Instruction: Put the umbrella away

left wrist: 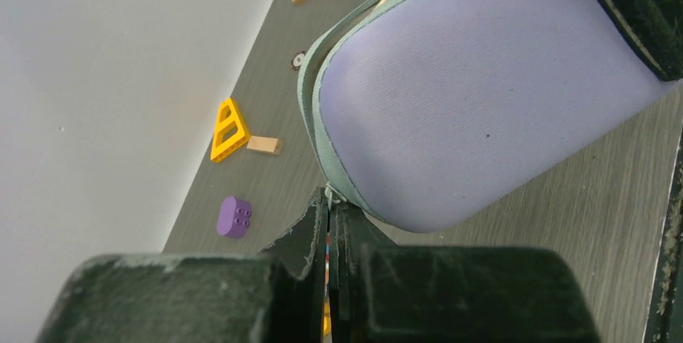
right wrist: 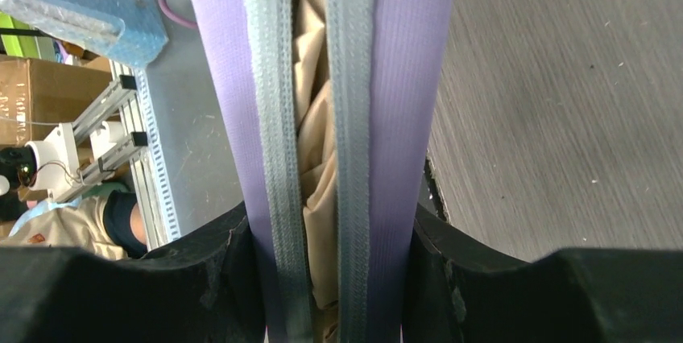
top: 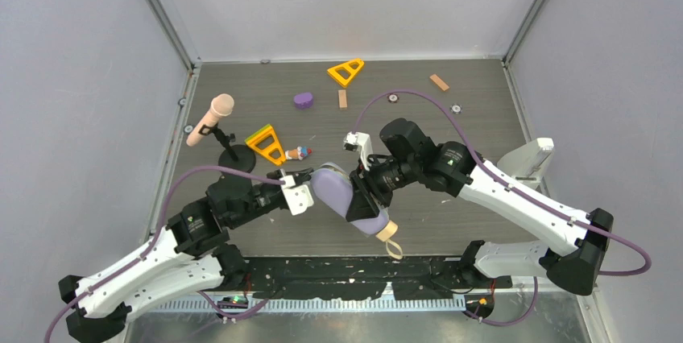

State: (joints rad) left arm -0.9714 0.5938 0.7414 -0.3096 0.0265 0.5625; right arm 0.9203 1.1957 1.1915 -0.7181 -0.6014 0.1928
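Lavender fabric case (top: 334, 190) is hanging diagonally between the two arms over the near middle of the table (top: 451, 117). The right hand (top: 362, 198) is clamping it across both halves, a finger pressing on each side. The umbrella (right wrist: 314, 117) is lying inside the case. Its pale beige canopy is showing through the gap between the grey-green zipper edges, and its tan wrist loop (top: 393, 245) is sticking out of the case's near end. The left hand (left wrist: 330, 230) is sitting at the case's far-left end with its fingers pressing tight together right at the zipper seam. A small pull seems to be lying at the tips, but I cannot tell whether it is pinched. A pink-headed microphone (top: 211, 117) is standing far left, with an orange triangle (top: 266, 146) just beside its base. A purple block (top: 303, 100), a second triangle (top: 345, 72) and a wooden block (top: 439, 82) are lying farther back.
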